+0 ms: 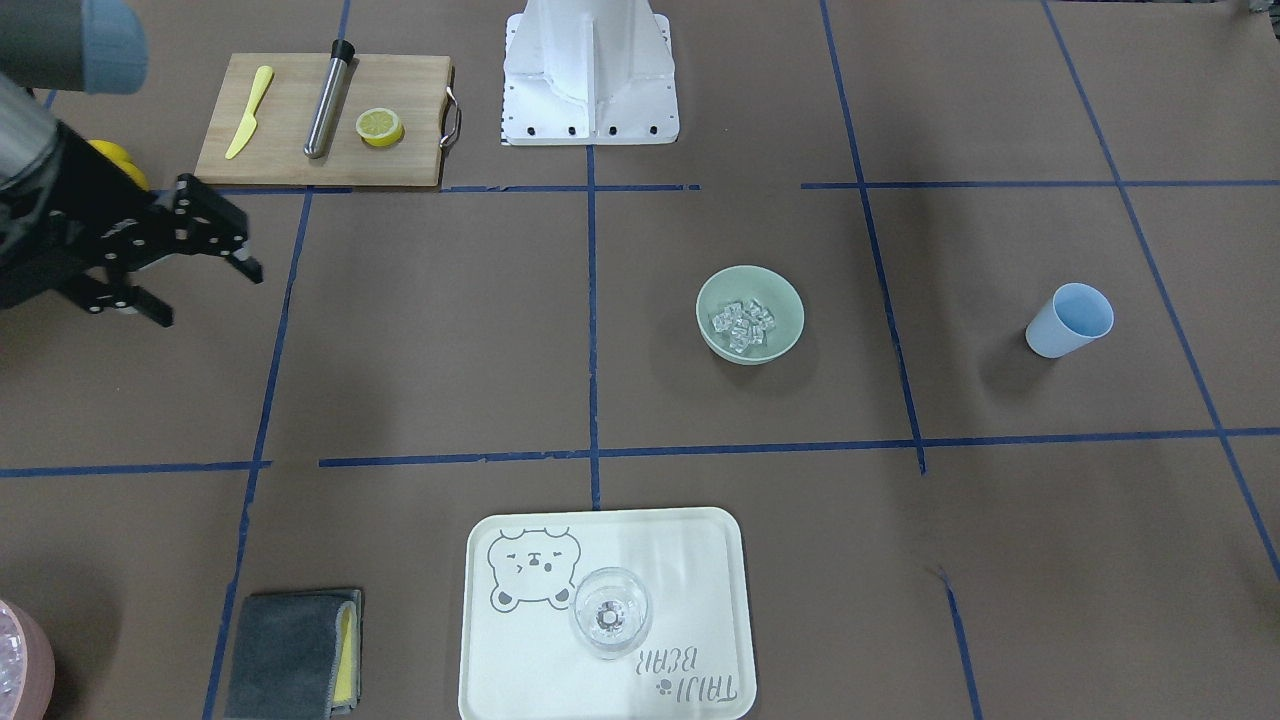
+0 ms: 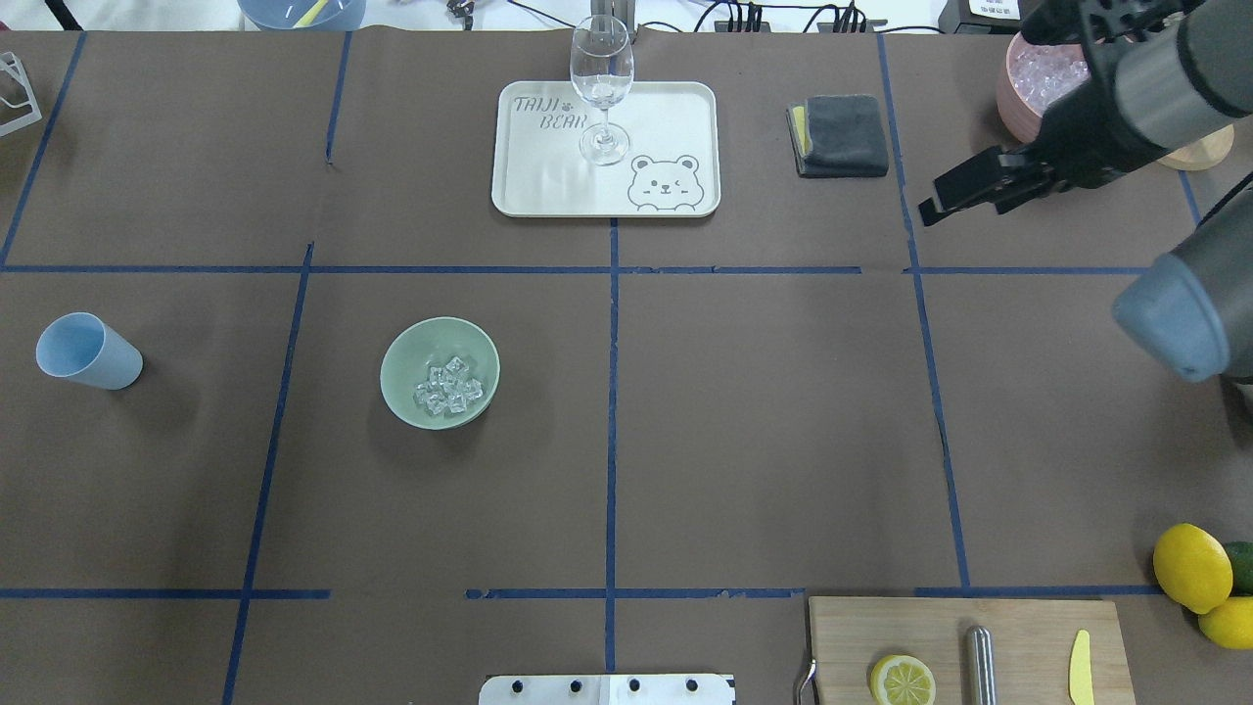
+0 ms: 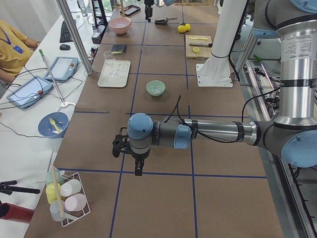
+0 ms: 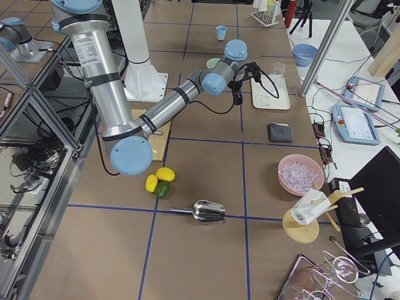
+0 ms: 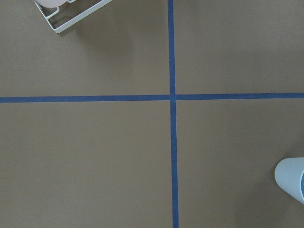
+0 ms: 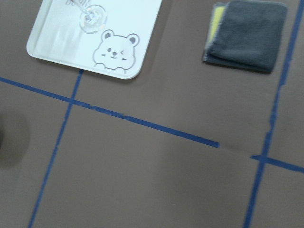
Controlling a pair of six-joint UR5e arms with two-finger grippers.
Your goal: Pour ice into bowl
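Observation:
The pale sage-green bowl (image 1: 750,345) (image 2: 401,377) stands near the table's middle, and the clear ice cubes (image 1: 742,325) (image 2: 448,385) lie inside it. The light blue cup (image 1: 1068,320) (image 2: 88,352) stands apart from the bowl on the robot's left side, and its rim shows in the left wrist view (image 5: 292,178). My right gripper (image 1: 210,295) (image 2: 940,206) is open and empty, held above the table on the robot's right, far from the bowl. My left gripper (image 3: 136,167) shows only in the exterior left view, hanging above the table, and I cannot tell whether it is open or closed.
A tray (image 2: 675,117) with a wine glass (image 2: 601,88) and a folded grey cloth (image 2: 842,135) lie at the far side. A pink container of ice (image 2: 1038,78) is at the far right. The cutting board (image 1: 290,150) holds a lemon half, a knife and a metal rod. Lemons (image 2: 1192,568) lie nearby.

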